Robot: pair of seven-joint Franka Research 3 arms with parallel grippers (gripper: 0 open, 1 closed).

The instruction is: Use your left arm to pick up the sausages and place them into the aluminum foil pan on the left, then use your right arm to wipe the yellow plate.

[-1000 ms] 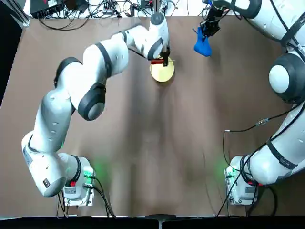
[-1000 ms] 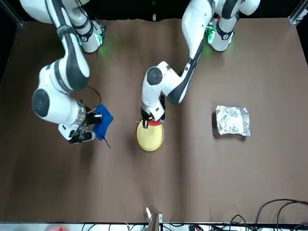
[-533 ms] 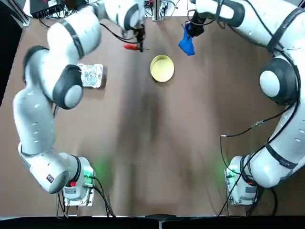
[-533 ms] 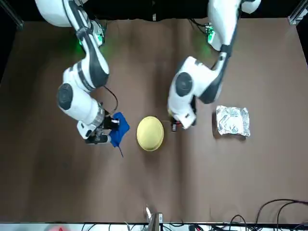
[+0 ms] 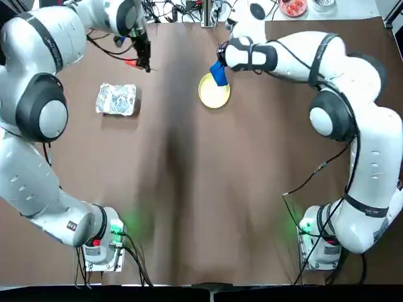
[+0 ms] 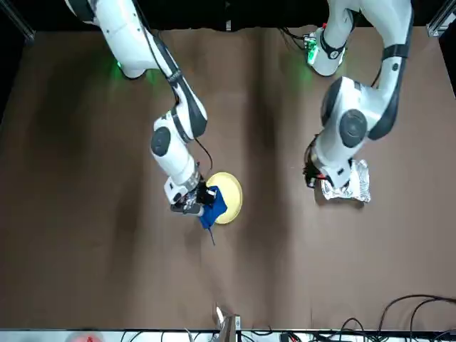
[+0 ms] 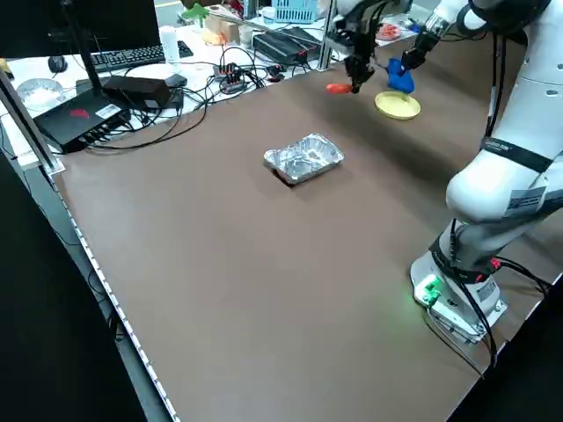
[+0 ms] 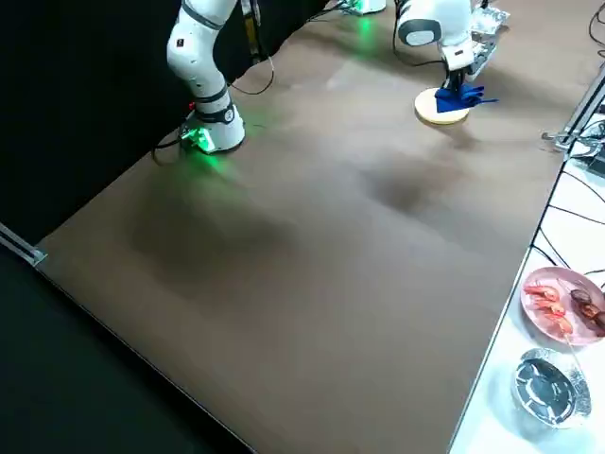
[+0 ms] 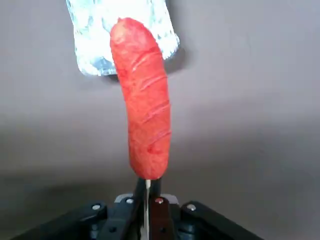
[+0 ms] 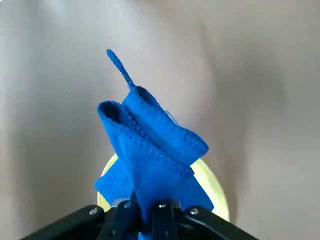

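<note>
1. Brown counter [image 5: 189, 207], top view: running beneath both arms. Left claw [image 5: 145, 60], with its red sausage [image 5: 131, 62], is now sitting toward the robot's left, near the foil pan [image 5: 116, 99] but beyond it; half a second ago it was nearer the yellow plate [image 5: 214, 94]. Right claw [image 5: 221, 55] has come in, bringing a blue cloth [image 5: 218, 74] over the plate's edge. Transfer and wiping are apparently starting to overlap.
2. Front view: left arm is covering part of the pan; the sausage is barely showing. Blue cloth is overlapping the plate; firm contact is hard to judge.
3. Left side view: sausage is hanging clear of the pan, so placing is still pending. Most of the left arm is falling outside the picture.
4. Right side view: arm and cloth are hiding part of the plate; the pan is showing only partly behind. Pink plate [image 8: 539, 326], holding food, is standing off the counter.
5. Left wrist view: claw is clenching a pale stick [image 9: 148, 200] bearing the sausage. Pan is running out of the picture, its inside unreadable.
6. Right wrist view: claw is grasping the bunched cloth, whose folds are masking the plate's middle. Wiping pressure cannot be told.
</note>
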